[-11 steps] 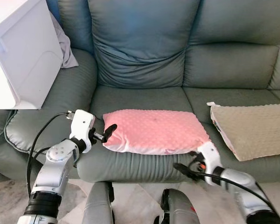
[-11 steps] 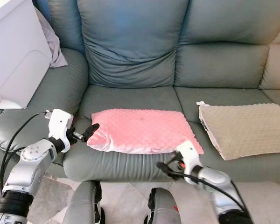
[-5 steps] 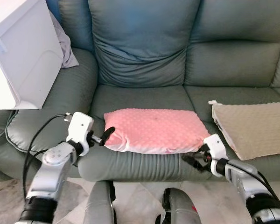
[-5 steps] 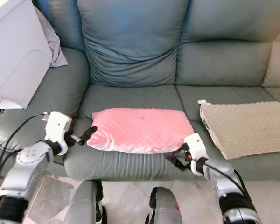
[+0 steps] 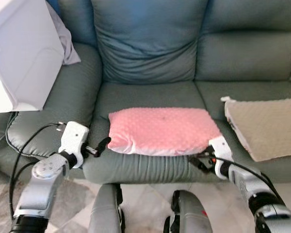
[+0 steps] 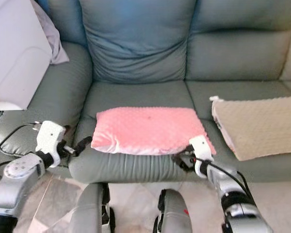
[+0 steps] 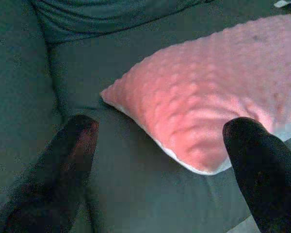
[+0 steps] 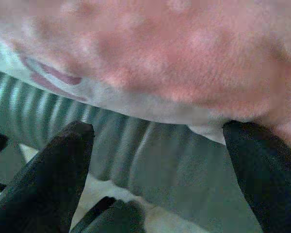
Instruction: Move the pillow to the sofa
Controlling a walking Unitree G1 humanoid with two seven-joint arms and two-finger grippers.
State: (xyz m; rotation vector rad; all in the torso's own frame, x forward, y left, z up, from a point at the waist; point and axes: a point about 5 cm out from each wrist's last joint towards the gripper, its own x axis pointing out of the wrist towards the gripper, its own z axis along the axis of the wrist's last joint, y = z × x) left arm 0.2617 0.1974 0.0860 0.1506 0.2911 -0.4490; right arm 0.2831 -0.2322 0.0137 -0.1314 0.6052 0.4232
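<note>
Now pink pillow (image 5: 162,130) lies flat on sofa (image 5: 145,58) seat, front edge. Left gripper (image 5: 101,146) at its 8 o'clock corner, right gripper (image 5: 196,162) at 4 o'clock; both spread apart, holding nothing.

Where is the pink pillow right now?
The pink pillow lies flat on the sofa's left seat cushion near its front edge, between the open left tool and right tool, with a beige pillow to its right.
</note>
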